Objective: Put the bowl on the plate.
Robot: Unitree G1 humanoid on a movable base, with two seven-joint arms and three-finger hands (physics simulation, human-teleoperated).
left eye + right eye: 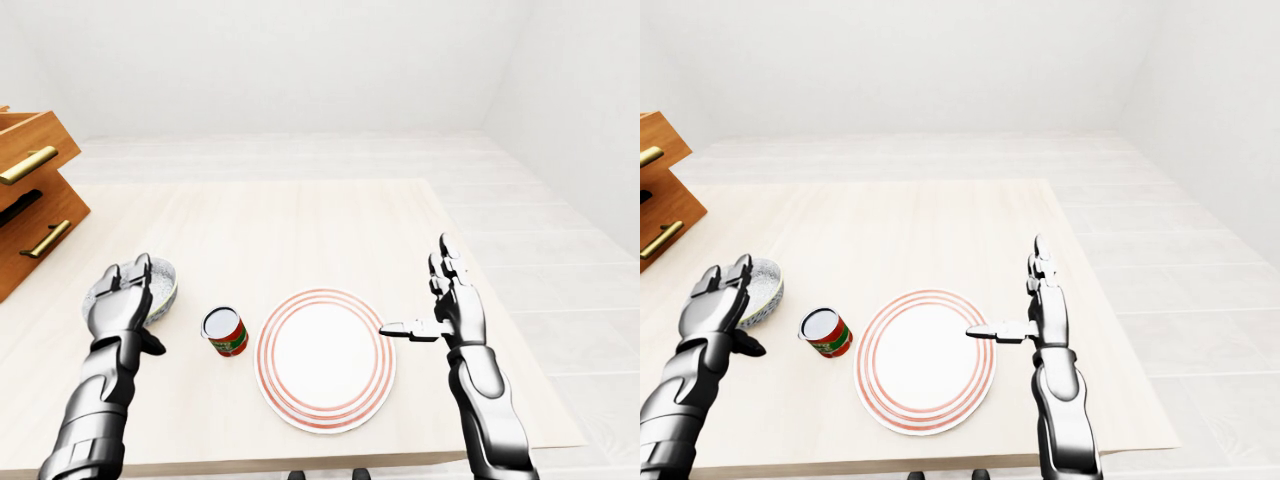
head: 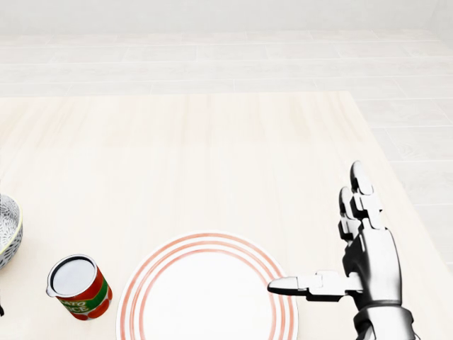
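Observation:
The grey patterned bowl sits on the table at the left, partly hidden behind my left hand. That hand is open, fingers pointing up, just left of the bowl and over its near rim; touch cannot be told. The white plate with red rings lies bare at the table's near middle. My right hand is open beside the plate's right edge, thumb pointing at the rim. The head view shows only the bowl's edge at the far left.
A red tomato can stands between bowl and plate. A wooden drawer cabinet with brass handles stands at the table's far left. The table edge runs close to my right hand's right side.

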